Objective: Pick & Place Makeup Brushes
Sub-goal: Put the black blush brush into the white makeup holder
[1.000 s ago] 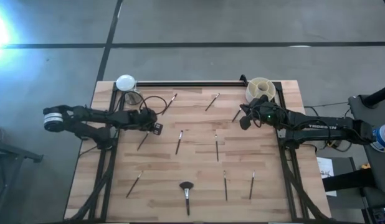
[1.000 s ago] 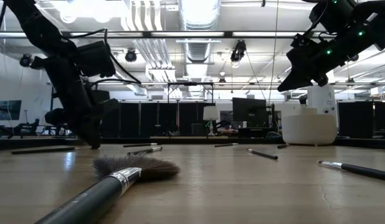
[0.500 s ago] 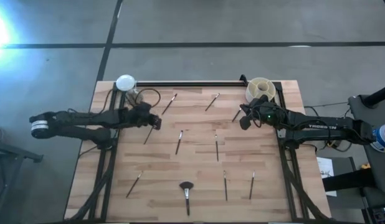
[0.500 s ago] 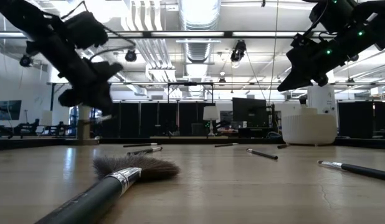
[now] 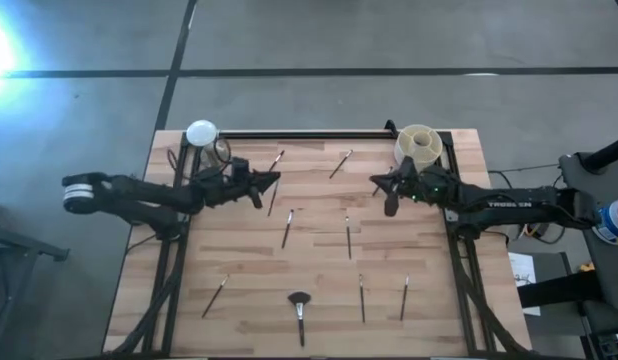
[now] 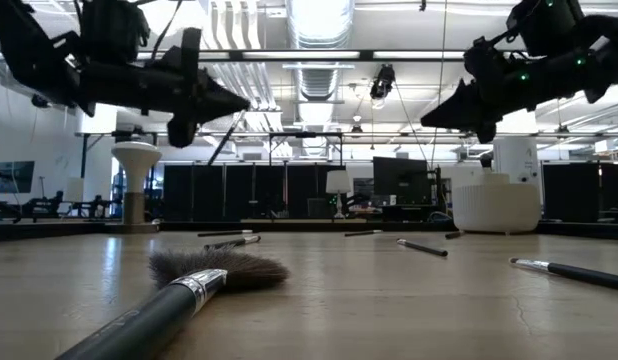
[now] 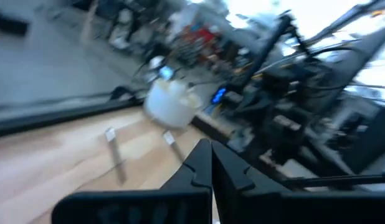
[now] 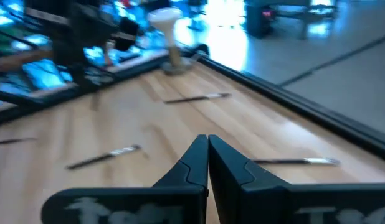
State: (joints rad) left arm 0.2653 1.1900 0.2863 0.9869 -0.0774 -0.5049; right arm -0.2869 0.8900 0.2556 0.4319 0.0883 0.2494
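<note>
Lying nearest the front table edge, the wide fluffy brush (image 5: 299,303) is seen flat on the wood, flanked by three thin brushes (image 5: 362,297) in the same front band. Farther in, two more brushes (image 5: 287,228) are found at mid-table, untouched. Beyond these, the left gripper (image 5: 269,181) is held above the table, fingers pressed together in the wrist view; a thin brush (image 5: 272,197) appears just beneath it, but whether it is gripped cannot be told. The right gripper (image 5: 381,185) is likewise raised, its fingers closed tip to tip on nothing visible. At the far edge, three brushes (image 5: 340,164) remain on the wood, the cream holder (image 5: 418,144) sits at the right corner, and a white stand (image 5: 201,133) at the left. Nothing is seen deposited in the holder; the task is judged barely begun, most brushes left.
</note>
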